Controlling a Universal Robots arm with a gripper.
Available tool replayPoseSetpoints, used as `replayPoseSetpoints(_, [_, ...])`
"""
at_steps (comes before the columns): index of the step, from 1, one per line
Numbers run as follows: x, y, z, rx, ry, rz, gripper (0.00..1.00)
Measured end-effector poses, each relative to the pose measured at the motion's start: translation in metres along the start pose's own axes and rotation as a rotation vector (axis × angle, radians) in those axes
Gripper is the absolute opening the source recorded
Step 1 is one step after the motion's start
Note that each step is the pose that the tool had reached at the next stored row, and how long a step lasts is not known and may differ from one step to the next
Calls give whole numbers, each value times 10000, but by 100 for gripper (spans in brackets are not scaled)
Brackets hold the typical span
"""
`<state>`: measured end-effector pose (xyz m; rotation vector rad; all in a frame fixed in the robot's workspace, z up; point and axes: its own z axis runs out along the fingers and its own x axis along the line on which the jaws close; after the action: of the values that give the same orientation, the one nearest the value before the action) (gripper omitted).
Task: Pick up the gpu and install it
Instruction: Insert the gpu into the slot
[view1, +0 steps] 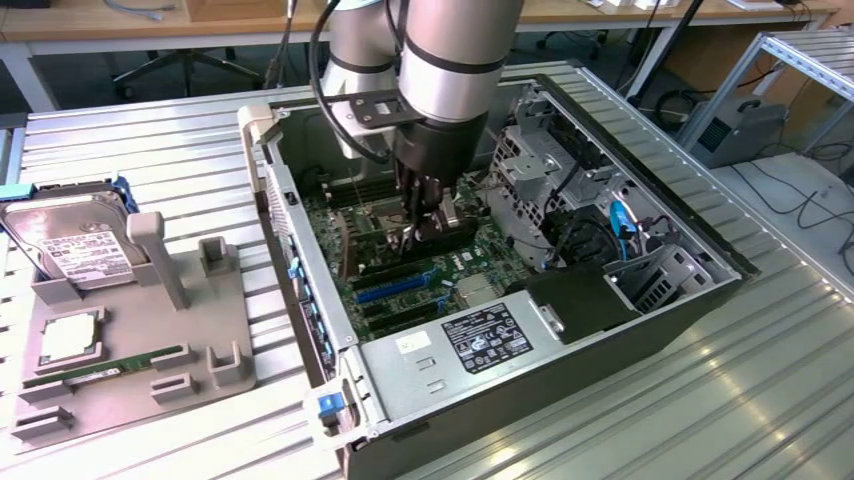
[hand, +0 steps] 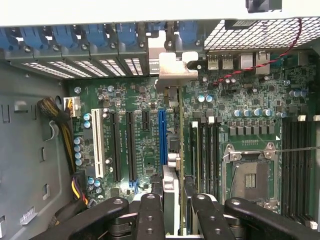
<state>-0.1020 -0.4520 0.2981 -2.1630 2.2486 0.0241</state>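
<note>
Holding the gpu (hand: 171, 150) edge-on in our jaws over the motherboard (hand: 240, 115); install step, and we judge seating needs exact slot alignment.

Inside the open black computer case (view1: 694, 300), the gripper (view1: 430, 232) descends over the green motherboard (hand: 240, 107) through a narrow gap, hemmed by the grey metal drive cage (view1: 534, 170) and the silver power supply box (view1: 461, 355).
</note>
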Motion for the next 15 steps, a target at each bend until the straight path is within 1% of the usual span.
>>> replayPoseSetpoints(4, [2,19,49,0,28,0,27])
replayPoseSetpoints(7, [6,44,71,2,41,0,27])
replayPoseSetpoints(8, [7,50,77,2,54,0,27])
replayPoseSetpoints(13, [9,74,111,5,146,-1,27])
replayPoseSetpoints(15, [10,81,123,7,217,-1,27])
